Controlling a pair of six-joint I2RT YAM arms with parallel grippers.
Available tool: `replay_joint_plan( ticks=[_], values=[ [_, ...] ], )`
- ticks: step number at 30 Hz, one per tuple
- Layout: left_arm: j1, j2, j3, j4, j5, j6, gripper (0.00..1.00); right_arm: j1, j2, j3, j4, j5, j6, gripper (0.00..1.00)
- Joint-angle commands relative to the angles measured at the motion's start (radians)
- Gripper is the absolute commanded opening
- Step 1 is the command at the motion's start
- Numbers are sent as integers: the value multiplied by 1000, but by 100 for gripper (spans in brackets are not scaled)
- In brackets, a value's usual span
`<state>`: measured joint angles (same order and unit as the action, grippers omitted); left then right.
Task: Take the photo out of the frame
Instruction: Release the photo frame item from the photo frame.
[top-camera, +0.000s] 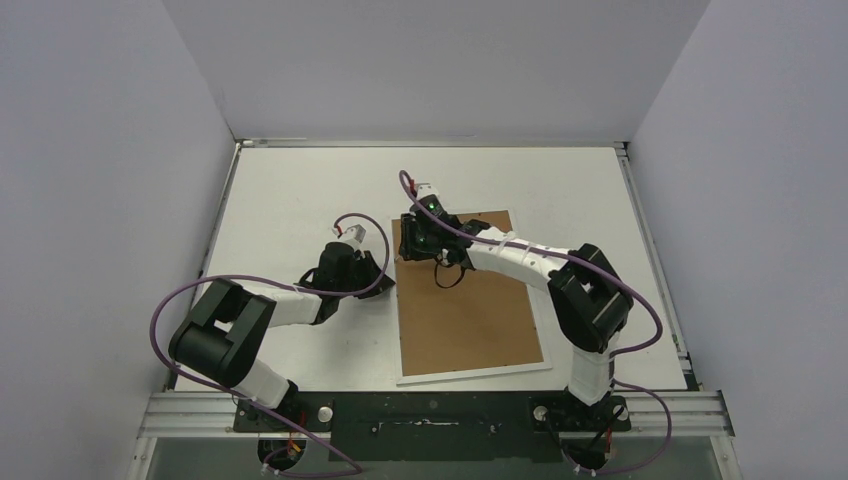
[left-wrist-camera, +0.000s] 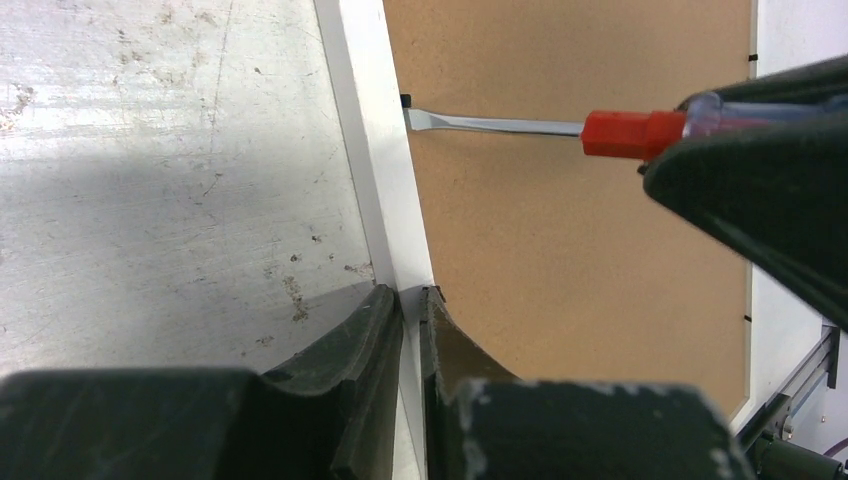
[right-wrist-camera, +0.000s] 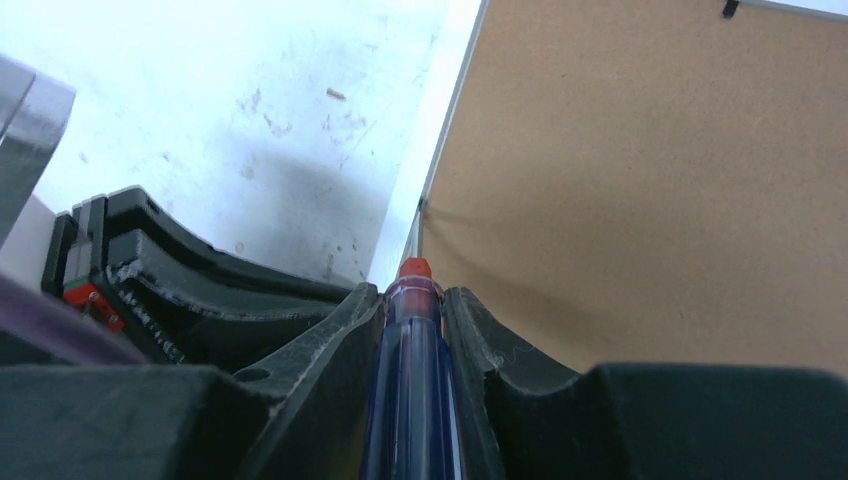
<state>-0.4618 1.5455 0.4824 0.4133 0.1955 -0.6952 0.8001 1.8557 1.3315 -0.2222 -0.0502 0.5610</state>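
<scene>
The frame (top-camera: 470, 375) lies face down on the table, its brown fibreboard back (top-camera: 470, 320) upward. The photo is hidden under that back. My left gripper (top-camera: 384, 283) is shut on the frame's white left border strip (left-wrist-camera: 375, 150), one finger on each side (left-wrist-camera: 411, 295). My right gripper (top-camera: 412, 250) is shut on the red-and-blue screwdriver (right-wrist-camera: 413, 380); the jaws hold its blue handle (right-wrist-camera: 413, 292). In the left wrist view the screwdriver (left-wrist-camera: 620, 132) reaches from the right, its flat tip at a small black tab (left-wrist-camera: 405, 100) on the left edge of the back.
Other black tabs sit on the back's edges (left-wrist-camera: 750, 58) (right-wrist-camera: 733, 8). The scuffed white table (top-camera: 300, 190) is walled at the left, back and right. A metal rail (top-camera: 440, 405) runs along the near edge. My right arm crosses the frame's upper part.
</scene>
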Motion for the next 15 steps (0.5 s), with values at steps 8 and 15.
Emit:
replay_joint_plan(
  ticks=[8,15],
  values=[
    [2,-88,-32,-266,-11,16,0,97,-74,170,-202,211,-132,0],
    [29,-268,65,-411,10,75,26,-5,-399,-123,-117,265,-18,0]
  ],
)
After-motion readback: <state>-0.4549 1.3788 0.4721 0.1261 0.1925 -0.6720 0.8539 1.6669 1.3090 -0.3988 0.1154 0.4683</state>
